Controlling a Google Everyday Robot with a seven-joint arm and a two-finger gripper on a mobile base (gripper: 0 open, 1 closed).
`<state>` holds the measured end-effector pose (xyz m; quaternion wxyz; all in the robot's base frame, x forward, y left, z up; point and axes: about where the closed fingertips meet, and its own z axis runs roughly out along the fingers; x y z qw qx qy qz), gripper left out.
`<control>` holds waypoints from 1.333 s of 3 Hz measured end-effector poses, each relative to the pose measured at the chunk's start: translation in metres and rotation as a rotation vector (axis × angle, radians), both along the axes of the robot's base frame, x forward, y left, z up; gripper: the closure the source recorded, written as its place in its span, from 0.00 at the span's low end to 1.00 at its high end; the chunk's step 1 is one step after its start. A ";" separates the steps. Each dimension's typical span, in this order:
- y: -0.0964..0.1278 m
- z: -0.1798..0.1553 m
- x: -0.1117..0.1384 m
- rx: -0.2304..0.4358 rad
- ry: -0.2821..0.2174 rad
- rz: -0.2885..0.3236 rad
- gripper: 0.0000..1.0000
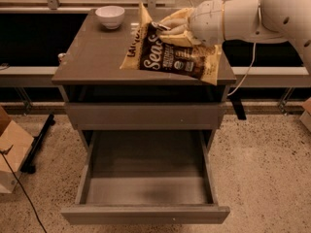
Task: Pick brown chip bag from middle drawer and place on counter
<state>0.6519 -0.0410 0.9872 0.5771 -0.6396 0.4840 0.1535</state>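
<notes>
The brown chip bag [167,52] with white "Sea" script and cream-tan ends hangs tilted over the right half of the counter [92,57], its lower edge at or just above the top. My gripper [163,28] comes in from the right on the white arm and is shut on the bag's upper edge. The middle drawer [146,212] stands pulled out below, its bare grey floor showing nothing inside.
A white bowl [110,16] stands at the counter's back left. A cardboard box [12,149] and a black cable lie on the floor at the left. A dark shelf and rail run behind the cabinet.
</notes>
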 end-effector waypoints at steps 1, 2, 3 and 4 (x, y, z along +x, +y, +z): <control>0.050 -0.017 0.022 0.046 0.026 0.032 1.00; 0.079 -0.027 0.039 0.089 0.043 0.034 1.00; 0.121 -0.045 0.077 0.126 0.056 0.022 0.87; 0.141 -0.052 0.102 0.142 0.056 0.003 0.64</control>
